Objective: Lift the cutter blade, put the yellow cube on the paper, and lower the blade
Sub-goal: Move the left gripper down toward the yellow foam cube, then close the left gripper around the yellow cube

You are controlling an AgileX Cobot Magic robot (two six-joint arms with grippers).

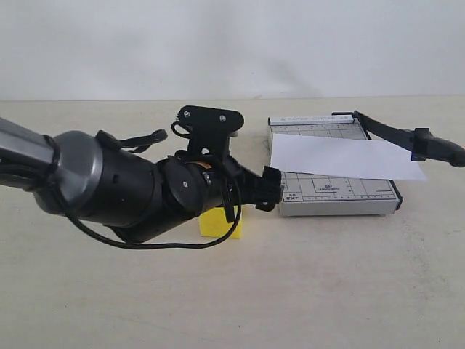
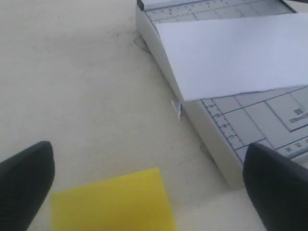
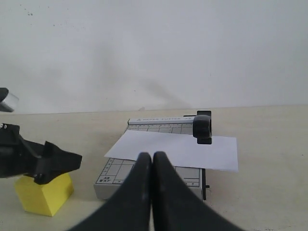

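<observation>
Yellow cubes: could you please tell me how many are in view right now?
1. The yellow cube sits on the table beside the grey cutter base, off the paper, partly behind the left arm, which could hide another.

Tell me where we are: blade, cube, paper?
Done: the cutter blade stands raised above the paper. In hand: the left gripper hangs open over the yellow cube, which sits on the table beside the cutter base; no grasp yet. Left: grip it, set it on the paper, lower the blade.
</observation>
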